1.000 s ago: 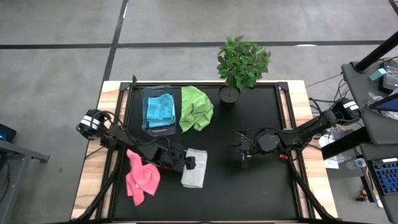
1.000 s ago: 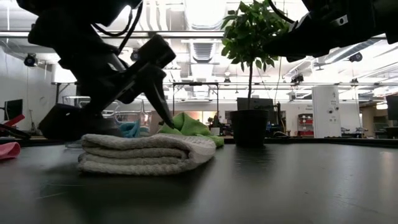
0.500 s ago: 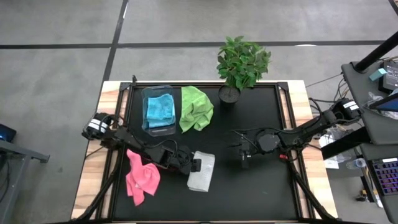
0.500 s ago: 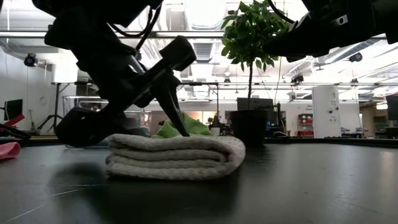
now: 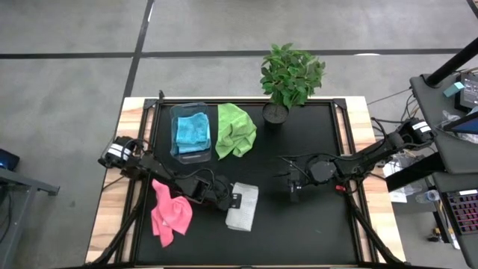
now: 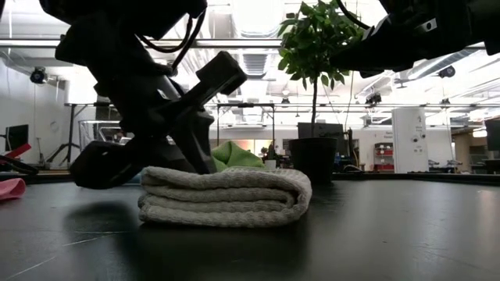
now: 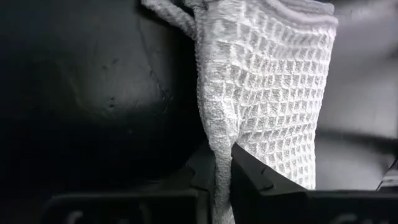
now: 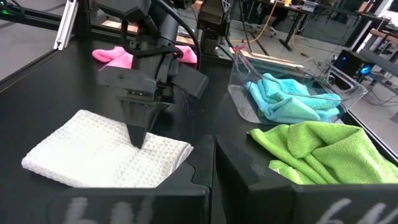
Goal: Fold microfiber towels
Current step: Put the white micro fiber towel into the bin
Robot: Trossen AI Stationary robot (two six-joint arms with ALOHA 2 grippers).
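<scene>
A pale grey-white waffle towel (image 5: 243, 208) lies folded on the black table mat, its layers stacked (image 6: 226, 197). My left gripper (image 5: 233, 199) is shut on it at its left edge. A pink towel (image 5: 170, 213) lies crumpled at the near left. A light blue towel (image 5: 190, 131) sits in a clear bin (image 5: 176, 112), and a lime green towel (image 5: 235, 128) lies beside the bin. My right gripper (image 5: 293, 188) hangs shut over the mat right of centre, touching nothing. My left gripper pinches the white towel's upper cloth at its left edge (image 7: 219, 163) between its two fingers. The fingers (image 8: 138, 132) slant down from the table's left. How many layers they have, I cannot tell. The towel lies flat on the mat, still folded.
A potted plant (image 5: 290, 77) stands at the far edge, right of the green towel. Bare black mat (image 5: 314, 232) stretches to the near right. The wooden table border (image 5: 112, 217) frames the mat. A desk with equipment (image 5: 455, 149) stands beyond the table's right edge.
My left gripper has come down and toward the table's right edge, and has shut on the white towel's left edge. The folded towel has slid a little toward the right and near edges, staying folded and flat on the mat.
</scene>
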